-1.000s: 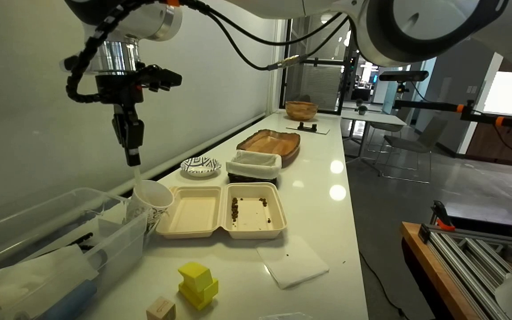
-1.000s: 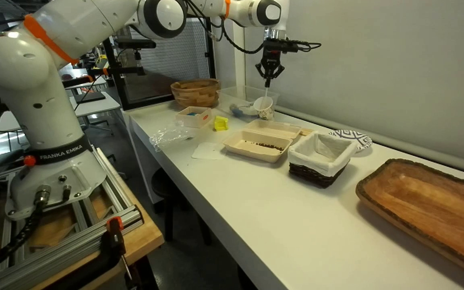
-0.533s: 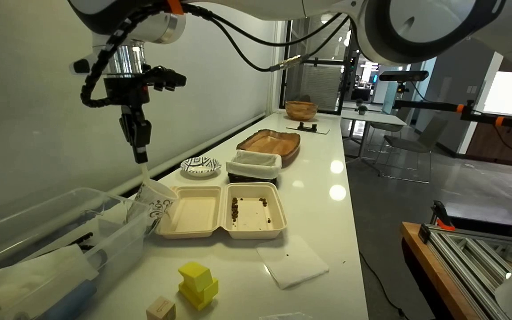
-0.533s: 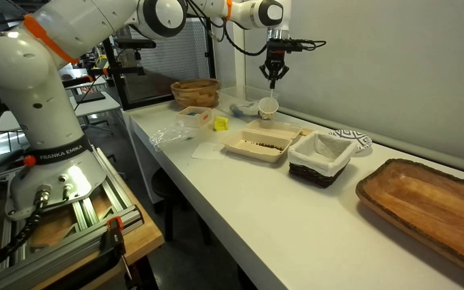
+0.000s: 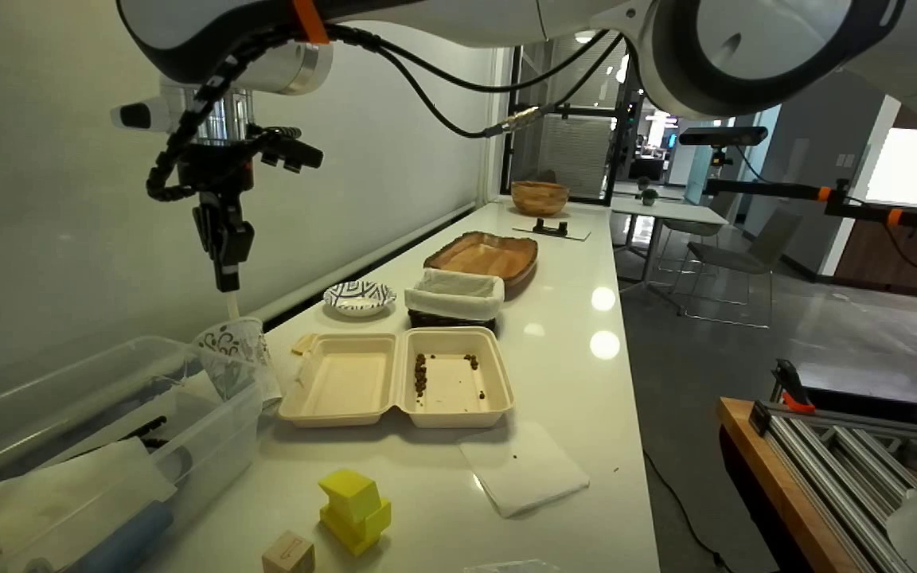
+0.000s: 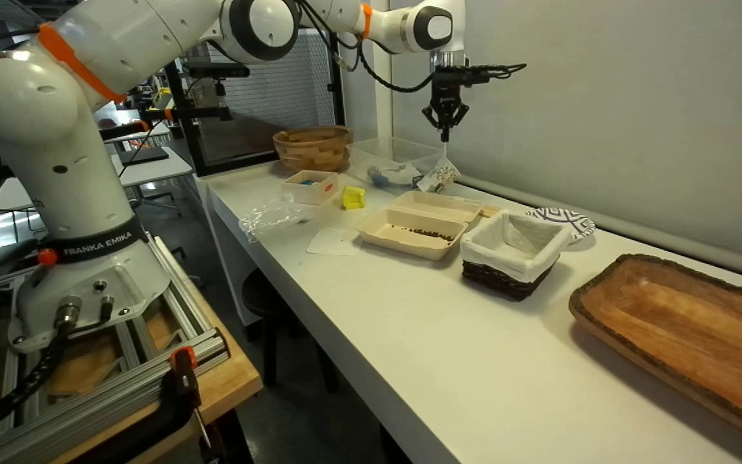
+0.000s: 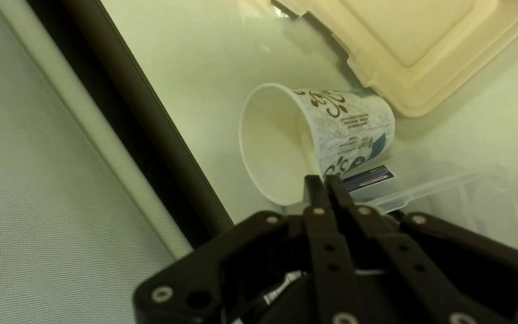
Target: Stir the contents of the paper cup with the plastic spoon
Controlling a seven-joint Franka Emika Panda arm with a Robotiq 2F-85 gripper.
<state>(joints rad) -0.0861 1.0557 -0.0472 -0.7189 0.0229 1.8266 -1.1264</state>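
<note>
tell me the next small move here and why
Probably ease the spoon away from the wall, so the cup can settle upright before stirring: the cup leans over with its mouth toward the wall, and the gripper holds the spoon down at the cup's rim.

1. Cup (image 7: 351, 128) switched its lean: mouth was tipping away from the wall (image 6: 628, 135), now it's tipping toward it.
2. The gripper (image 6: 445, 136) scooted closer to the wall, spoon (image 5: 232, 305) going along with it.
3. In both exterior views spoon showed inside the cup a second ago, now just a short bit above it.
</note>
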